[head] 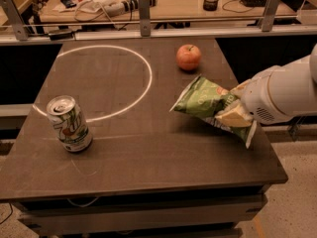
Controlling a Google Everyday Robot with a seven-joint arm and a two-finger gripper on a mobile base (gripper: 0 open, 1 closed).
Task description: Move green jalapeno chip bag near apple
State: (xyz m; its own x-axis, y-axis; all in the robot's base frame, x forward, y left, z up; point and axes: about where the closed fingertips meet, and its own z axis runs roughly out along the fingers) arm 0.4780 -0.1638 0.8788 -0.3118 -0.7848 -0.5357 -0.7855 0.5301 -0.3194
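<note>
The green jalapeno chip bag (205,101) is a crinkly green foil bag, lifted off the dark table at the right. My gripper (234,109) is shut on the bag's right end, with a pale finger (232,118) pressed against it. The white arm comes in from the right edge. The red-orange apple (188,57) stands on the table at the back, just beyond the bag and a little to its left. The bag and the apple are apart.
A green-and-white soda can (70,124) stands upright at the left front of the dark table (129,152). A white ring (106,81) is drawn on the tabletop at the back left. A cluttered desk (173,4) with metal posts lies behind the table.
</note>
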